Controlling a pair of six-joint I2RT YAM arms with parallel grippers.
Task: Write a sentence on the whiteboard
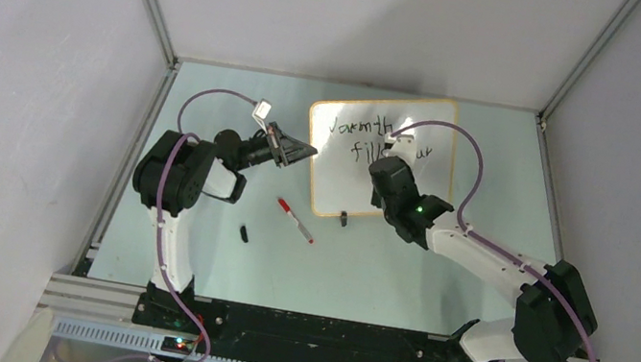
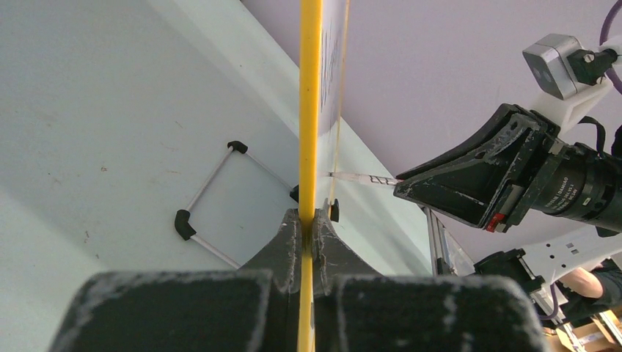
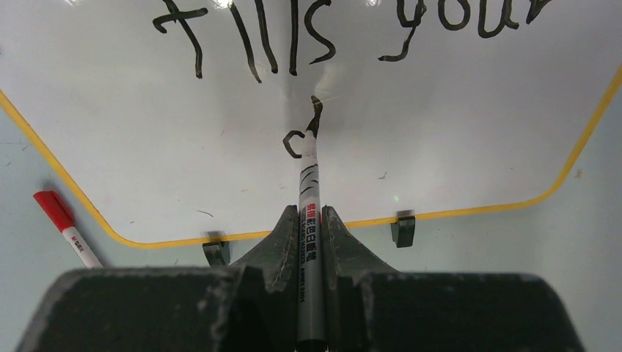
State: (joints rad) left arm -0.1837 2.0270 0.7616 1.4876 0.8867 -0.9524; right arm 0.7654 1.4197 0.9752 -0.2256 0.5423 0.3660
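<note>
Now, with the left gripper (image 2: pixel 308 220) clamped on the left edge of the whiteboard (image 1: pixel 341 179), at the far middle of the table (image 1: pixel 189 248), and the right gripper (image 3: pixel 310 220) pinched on the black marker (image 3: pixel 309 183), press the tip lightly, round off the letter begun under "fills" of the sentence (image 3: pixel 249 37), and brace against sliding.

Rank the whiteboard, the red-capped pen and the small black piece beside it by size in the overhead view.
1. whiteboard, by far the largest
2. red-capped pen
3. small black piece, clearly the smallest
</note>
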